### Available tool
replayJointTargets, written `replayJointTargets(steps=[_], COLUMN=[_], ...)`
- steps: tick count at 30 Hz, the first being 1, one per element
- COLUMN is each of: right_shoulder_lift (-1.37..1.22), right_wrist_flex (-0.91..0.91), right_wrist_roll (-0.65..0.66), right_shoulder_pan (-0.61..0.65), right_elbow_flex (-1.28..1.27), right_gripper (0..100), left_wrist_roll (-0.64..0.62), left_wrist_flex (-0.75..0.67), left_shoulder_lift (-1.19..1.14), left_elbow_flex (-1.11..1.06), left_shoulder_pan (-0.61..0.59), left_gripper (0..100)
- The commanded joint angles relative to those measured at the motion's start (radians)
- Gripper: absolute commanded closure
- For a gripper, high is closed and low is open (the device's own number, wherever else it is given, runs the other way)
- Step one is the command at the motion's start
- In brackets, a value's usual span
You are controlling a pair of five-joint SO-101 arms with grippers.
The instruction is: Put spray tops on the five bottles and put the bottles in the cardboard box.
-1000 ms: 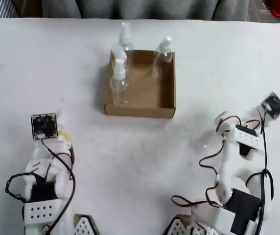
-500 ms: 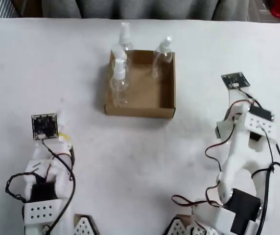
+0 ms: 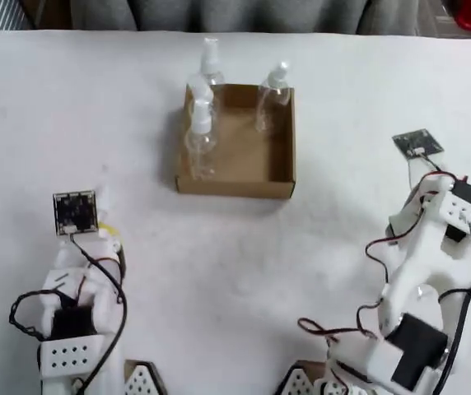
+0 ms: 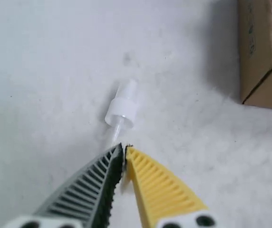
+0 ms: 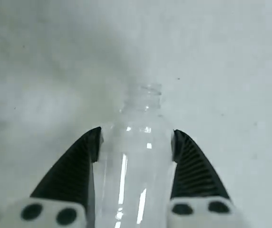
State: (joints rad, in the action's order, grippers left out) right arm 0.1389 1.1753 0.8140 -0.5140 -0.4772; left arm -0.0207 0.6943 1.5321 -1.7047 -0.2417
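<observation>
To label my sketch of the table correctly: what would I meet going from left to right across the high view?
left arm → cardboard box → right arm

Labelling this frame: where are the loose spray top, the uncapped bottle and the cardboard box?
loose spray top (image 4: 122,105), left wrist view, on its white collar.
uncapped bottle (image 5: 136,140), right wrist view, on its clear shoulder.
cardboard box (image 3: 248,156), high view, on its bare floor.

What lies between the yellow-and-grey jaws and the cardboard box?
A loose spray top lies ahead of the jaws; then bare table up to the cardboard box. The left wrist view shows it.
</observation>
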Motion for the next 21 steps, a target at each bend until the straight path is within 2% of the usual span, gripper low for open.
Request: replayJointTargets(steps=[1,4,6,13,17,21], right_shoulder_lift=[-0.039,-0.113,-0.163,-0.268,-0.268,-0.268], right_wrist_flex=[-0.021,-0.021,-0.021,0.067,0.185,0.300], right_wrist_roll=[0.008,0.008,0.008,0.017,0.091,0.176], right_shoulder_pan=[-0.005,-0.005,-0.005,0.010,-0.001,-0.064], right_elbow_flex=[0.032,0.061,0.101,0.264,0.350,0.434], right_gripper=[87.4,77.5,74.9,74.5,74.6,74.7], left_wrist_roll=[0.011,0.011,0.011,0.063,0.063,0.064], left_wrist_flex=[0.008,0.008,0.008,0.008,0.008,0.008], left_shoulder_lift=[0.012,0.012,0.012,0.012,0.012,0.012], left_elbow_flex=[0.005,0.005,0.005,0.005,0.005,0.005], left_shoulder_pan=[0.008,0.008,0.008,0.008,0.008,0.008], left_gripper=[98,98,98,98,98,98])
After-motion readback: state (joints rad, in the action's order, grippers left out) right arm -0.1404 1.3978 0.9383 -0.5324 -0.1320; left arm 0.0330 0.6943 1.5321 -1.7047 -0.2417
